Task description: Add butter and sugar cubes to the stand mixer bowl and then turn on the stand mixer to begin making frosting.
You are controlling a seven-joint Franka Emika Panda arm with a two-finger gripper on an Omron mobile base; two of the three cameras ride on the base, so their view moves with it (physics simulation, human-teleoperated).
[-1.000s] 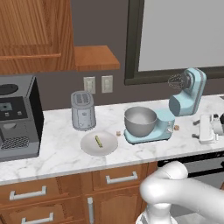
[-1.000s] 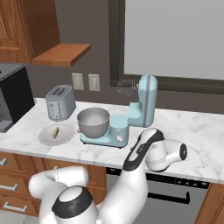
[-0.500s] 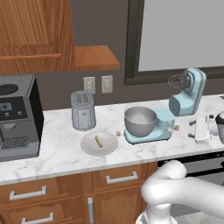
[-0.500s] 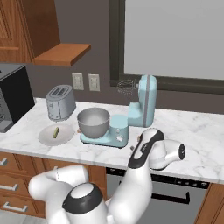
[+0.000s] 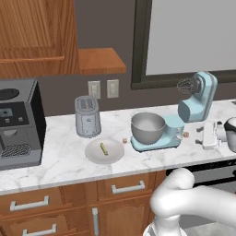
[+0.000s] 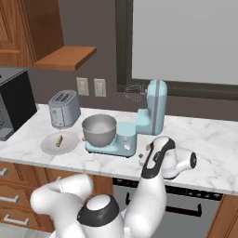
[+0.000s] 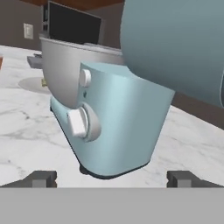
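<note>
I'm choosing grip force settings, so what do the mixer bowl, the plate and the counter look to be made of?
The stand mixer bowl looks like brushed steel: matte grey with a soft sheen. The plate seems glazed ceramic, pale and smooth, though plastic is possible. The counter reads as polished marble, white with grey veins.
</note>
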